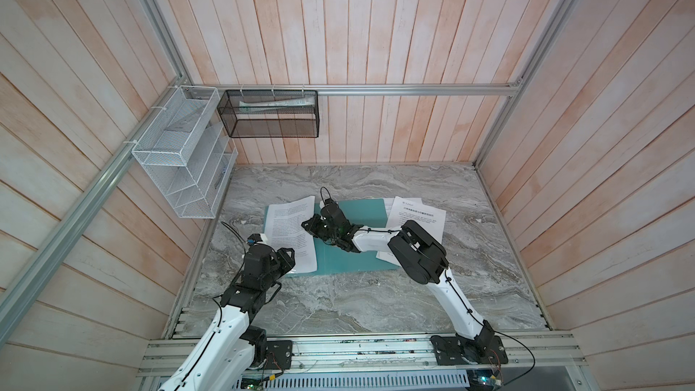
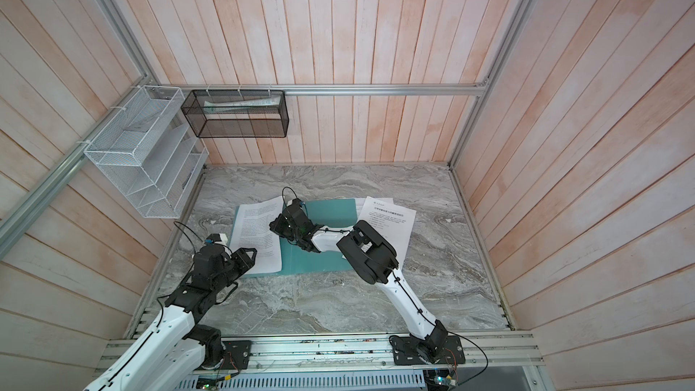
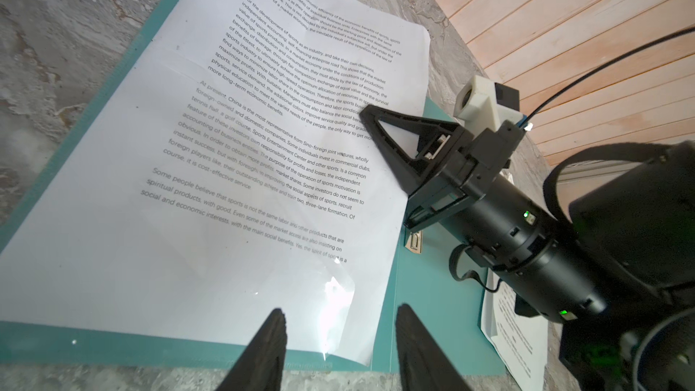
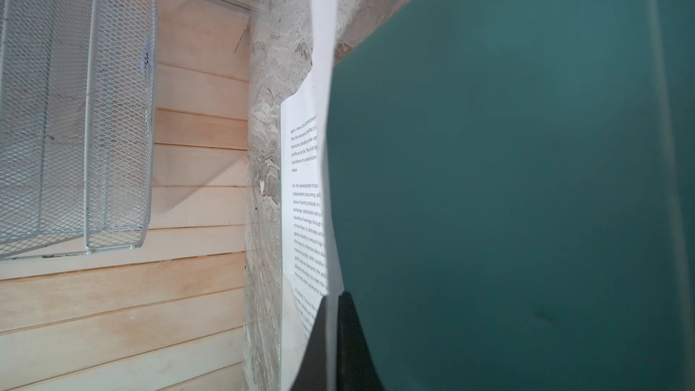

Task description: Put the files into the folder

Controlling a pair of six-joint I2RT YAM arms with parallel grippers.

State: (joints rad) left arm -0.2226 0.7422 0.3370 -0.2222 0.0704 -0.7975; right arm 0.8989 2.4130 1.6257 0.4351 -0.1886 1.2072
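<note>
On the marble table [image 1: 338,295] in both top views, the teal folder [image 1: 361,257] lies open, one printed sheet [image 1: 289,235] on its left half and more files [image 1: 417,216] on its right. In the left wrist view, the left gripper [image 3: 340,347] hovers spread by the sheet's near edge. In the right wrist view, the right gripper [image 4: 333,340] pinches that sheet's edge. Judging so, insertion is underway; next comes sliding it flat and square.
</note>
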